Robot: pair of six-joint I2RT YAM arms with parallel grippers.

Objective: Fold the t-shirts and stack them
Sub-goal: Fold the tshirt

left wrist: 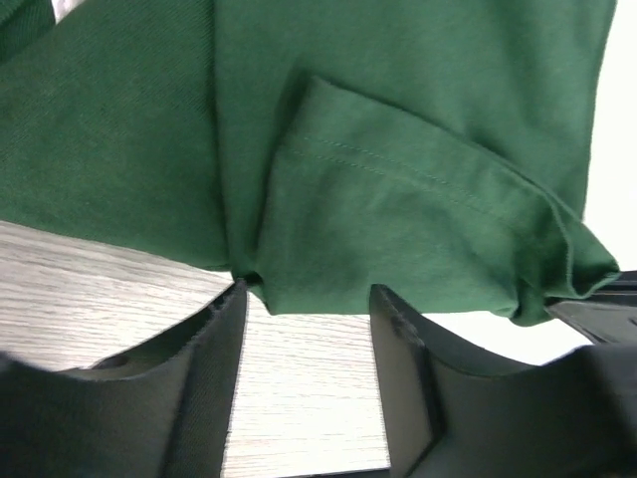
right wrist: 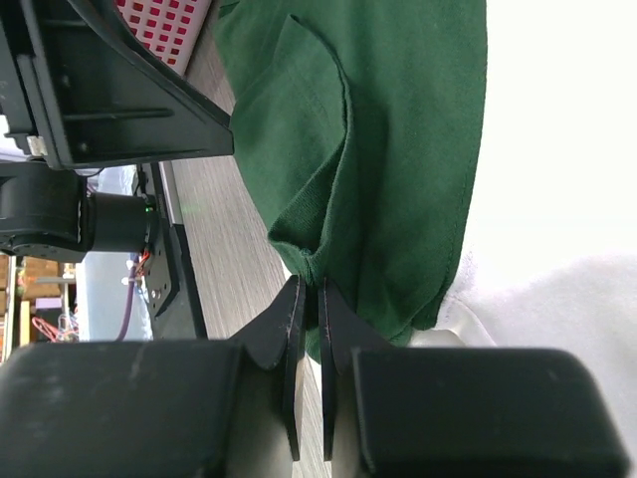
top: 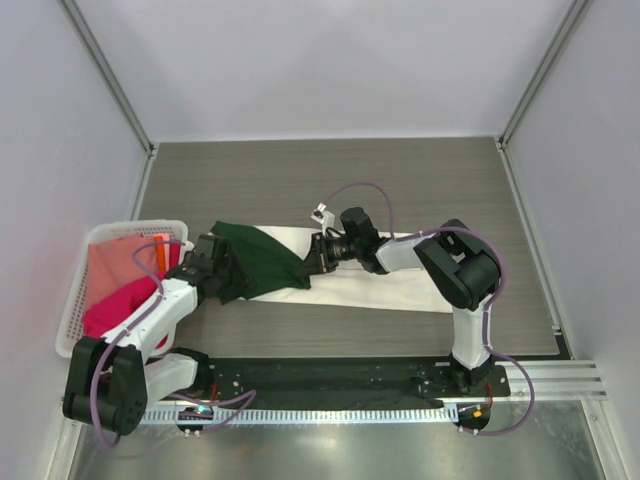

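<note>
A dark green t-shirt point(top: 258, 255) lies bunched on the left end of a cream t-shirt point(top: 380, 285) that is spread flat on the table. My right gripper point(top: 305, 265) is shut on the green shirt's right edge; in the right wrist view the fabric point(right wrist: 398, 149) is pinched between the fingertips point(right wrist: 296, 299). My left gripper point(top: 222, 262) stands open at the shirt's left side. In the left wrist view the green hem point(left wrist: 398, 169) hangs just past the fingertips point(left wrist: 231, 319), with only table between the jaws. Salmon point(top: 120, 262) and magenta point(top: 115, 305) t-shirts lie in the basket.
A white lattice basket point(top: 130, 224) stands at the left table edge beside the left arm. Grey walls close the table in on three sides. A black base rail point(top: 330, 375) runs along the near edge.
</note>
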